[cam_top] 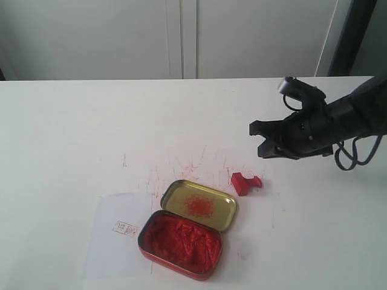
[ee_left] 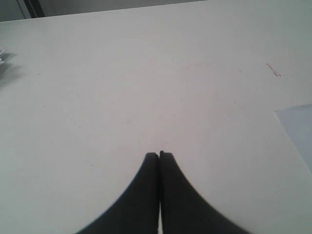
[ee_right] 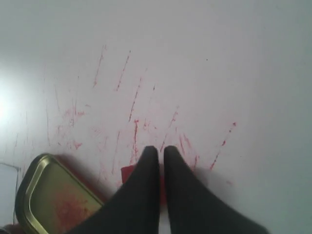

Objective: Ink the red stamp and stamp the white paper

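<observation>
The small bright red stepped plastic stamp lies on the white surface just beside the gold tin lid, and the right hand poised near it, almost closed and seemingly empty, should draw back to the right, leaving it there.

My right arm reaches in over the right edge of the table, with the forearm sloping down toward the middle. The right gripper hangs clear above the surface and points left. On its wrist camera the two black fingers lie almost together, with only a thin slit between them and nothing clamped. My left gripper shows only on its own wrist camera, tips pressed together, empty, over the table.
</observation>
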Tool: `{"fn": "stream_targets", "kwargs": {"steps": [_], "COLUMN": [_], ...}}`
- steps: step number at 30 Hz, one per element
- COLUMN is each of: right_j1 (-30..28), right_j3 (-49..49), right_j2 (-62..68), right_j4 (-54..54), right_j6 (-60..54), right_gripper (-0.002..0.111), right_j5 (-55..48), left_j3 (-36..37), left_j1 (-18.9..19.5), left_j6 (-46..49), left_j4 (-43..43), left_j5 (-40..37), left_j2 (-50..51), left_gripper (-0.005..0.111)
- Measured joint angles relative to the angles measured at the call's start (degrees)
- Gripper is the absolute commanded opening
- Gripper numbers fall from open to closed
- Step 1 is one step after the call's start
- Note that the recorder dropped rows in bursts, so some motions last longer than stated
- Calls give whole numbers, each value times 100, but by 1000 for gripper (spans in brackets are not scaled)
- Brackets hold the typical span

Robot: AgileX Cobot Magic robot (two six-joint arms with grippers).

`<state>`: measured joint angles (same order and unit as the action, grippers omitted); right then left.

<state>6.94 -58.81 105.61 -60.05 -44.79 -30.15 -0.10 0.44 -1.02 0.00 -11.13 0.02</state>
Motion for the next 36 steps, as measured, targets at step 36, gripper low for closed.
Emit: {"fn": "stream_targets", "kwargs": {"steps": [36], "right_j1": [-330], "right_j3": [482], "right_j2": [-2550], "right_j4": [5237], "right_j6": [4176], "right_gripper": [0], "right_j5": [-1483], "left_j3": [0], "left_j1": [0], "left_j6": [0], "left_j4": [0], "left_j5": [0], "left_j2": [0], "left_gripper": [0]}}
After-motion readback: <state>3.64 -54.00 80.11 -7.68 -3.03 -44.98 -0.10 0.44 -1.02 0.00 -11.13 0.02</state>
